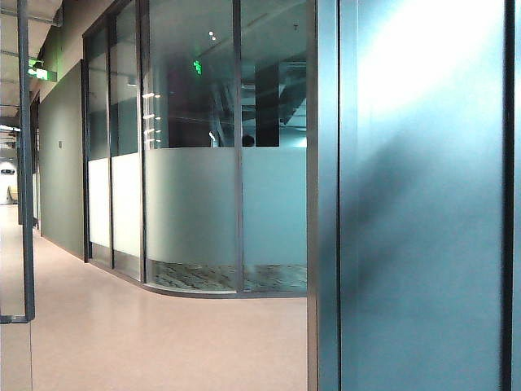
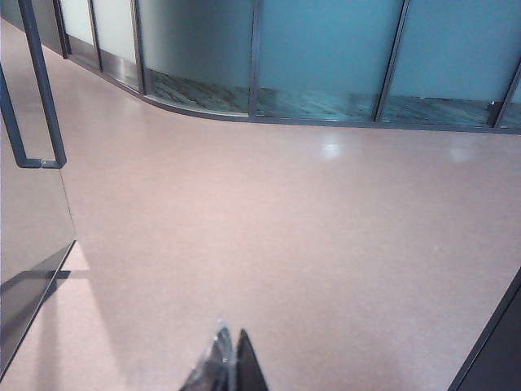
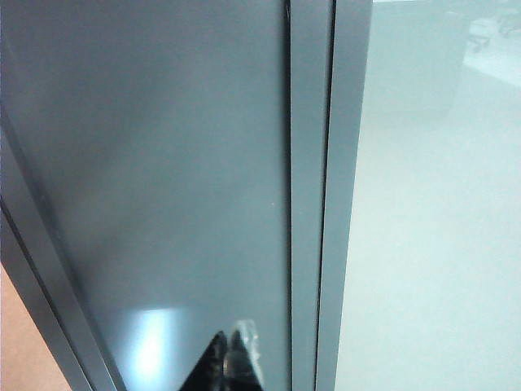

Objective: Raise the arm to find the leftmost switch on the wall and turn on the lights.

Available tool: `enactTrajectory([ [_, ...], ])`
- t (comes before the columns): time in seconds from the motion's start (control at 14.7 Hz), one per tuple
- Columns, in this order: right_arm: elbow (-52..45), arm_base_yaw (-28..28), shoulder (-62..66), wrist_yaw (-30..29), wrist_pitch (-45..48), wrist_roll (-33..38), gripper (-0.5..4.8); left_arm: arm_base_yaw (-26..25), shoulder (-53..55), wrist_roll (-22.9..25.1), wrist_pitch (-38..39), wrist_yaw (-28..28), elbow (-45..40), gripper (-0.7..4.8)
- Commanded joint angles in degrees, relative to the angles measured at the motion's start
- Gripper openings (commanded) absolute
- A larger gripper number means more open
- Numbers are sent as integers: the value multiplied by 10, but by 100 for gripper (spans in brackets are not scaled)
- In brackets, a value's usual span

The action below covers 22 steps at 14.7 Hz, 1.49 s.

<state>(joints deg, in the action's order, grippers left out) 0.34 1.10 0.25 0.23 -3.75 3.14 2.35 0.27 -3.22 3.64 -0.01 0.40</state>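
Switch unseen beside the grey door panel (image 3: 163,163); I should raise my closed right end effector (image 3: 230,358) slowly, scanning the wall, while my left end effector (image 2: 228,362), also closed, points at the floor (image 2: 285,244).

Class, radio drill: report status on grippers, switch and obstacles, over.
Left gripper shut, low over bare floor. Right gripper shut, facing grey wall panel. No switch in any view. Nothing blocking.

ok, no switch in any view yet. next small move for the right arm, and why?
Probably tilt the right arm upward. The right gripper, fingertips together, points at a plain grey panel beside a metal frame; no switch shows there. The left gripper, also shut, looks down at bare floor, so it finds nothing either.
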Motion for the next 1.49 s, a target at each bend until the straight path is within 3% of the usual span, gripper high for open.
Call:
enactTrajectory([
  [0.07,1,1,-1,1,10,0,0,1,0,2,-7,2,1,-5],
  [0.68,1,1,-1,1,45,0,0,0,0,-19,-24,0,2,-5],
  [0.88,3,1,-1,1,180,0,0,1,0,-20,-163,0,3,-5],
  [0.95,31,1,-1,2,208,0,0,1,0,-53,-265,1,13,-5],
  [1.02,62,0,-1,6,207,0,0,1,0,-60,-300,0,36,-5],
  [1.29,229,0,47,111,208,-4,0,1,21,-38,-303,-37,191,-5],
  [1.49,389,0,183,90,207,-3,0,1,132,-26,-304,-51,334,-5],
])
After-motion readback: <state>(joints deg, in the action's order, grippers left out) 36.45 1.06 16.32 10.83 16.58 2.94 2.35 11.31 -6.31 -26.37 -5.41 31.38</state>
